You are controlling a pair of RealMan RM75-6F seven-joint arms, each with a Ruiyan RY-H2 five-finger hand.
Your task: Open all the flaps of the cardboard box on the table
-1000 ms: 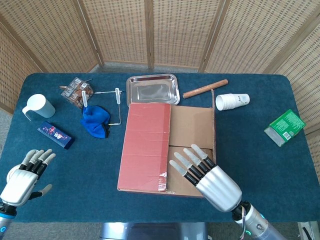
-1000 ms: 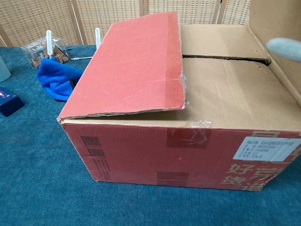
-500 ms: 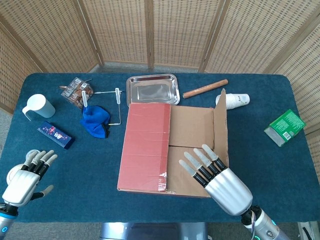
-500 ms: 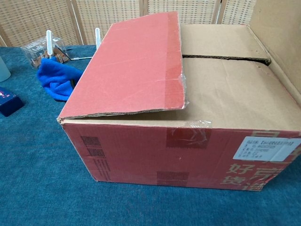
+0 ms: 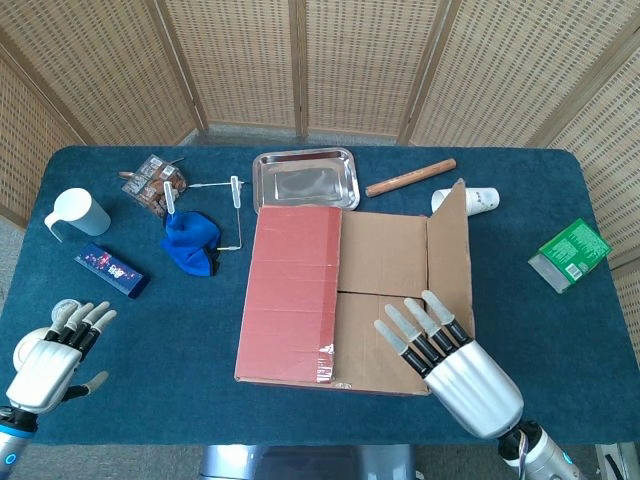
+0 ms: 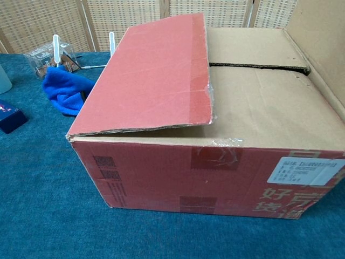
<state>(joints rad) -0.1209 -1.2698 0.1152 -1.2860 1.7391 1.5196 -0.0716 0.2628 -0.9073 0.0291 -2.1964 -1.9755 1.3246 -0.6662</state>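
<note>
The cardboard box [image 5: 350, 290] [image 6: 215, 162] sits mid-table. Its red left flap [image 5: 292, 290] [image 6: 153, 75] lies flat over the top. Two brown inner flaps [image 5: 383, 255] [image 6: 253, 48] are folded down, with a seam between them. The right outer flap [image 5: 452, 255] [image 6: 318, 38] leans outward past upright. My right hand [image 5: 445, 355] hovers over the box's near right corner, fingers spread, holding nothing; the chest view does not show it. My left hand [image 5: 55, 350] is open above the table's near left corner, far from the box.
Behind the box lie a steel tray [image 5: 305, 178], a wooden rolling pin [image 5: 410, 177] and paper cups [image 5: 480, 200]. A blue cloth [image 5: 190, 243] [image 6: 64, 89], a dark blue packet [image 5: 110, 270], a white mug [image 5: 78, 212] and a snack bag [image 5: 152, 182] lie left. A green box [image 5: 570, 255] sits right.
The right outer flap has swung from about upright to leaning outward to the right. My right hand has drawn back toward the near right; its fingertip has left the chest view.
</note>
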